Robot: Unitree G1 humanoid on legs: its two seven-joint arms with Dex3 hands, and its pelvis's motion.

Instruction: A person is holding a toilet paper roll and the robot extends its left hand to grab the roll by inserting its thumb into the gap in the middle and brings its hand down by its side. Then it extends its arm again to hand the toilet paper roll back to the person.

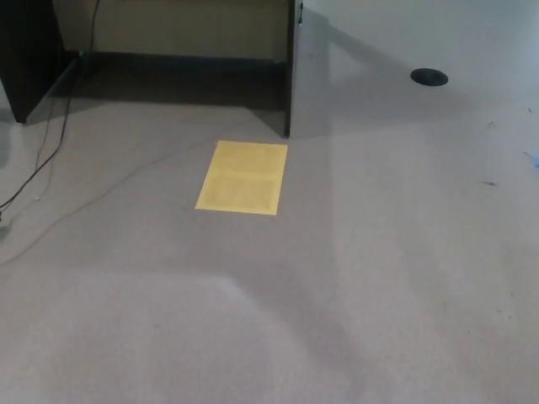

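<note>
The head view shows grey carpet floor (337,295). No toilet paper roll, no person and no part of my arms or hands appears anywhere in the picture.
A yellow rectangular sheet (242,177) lies flat on the carpet at centre. Behind it stands a dark desk with an upright panel (289,76). Thin cables (46,160) trail over the floor at the left. A black round disc (429,77) sits at the upper right.
</note>
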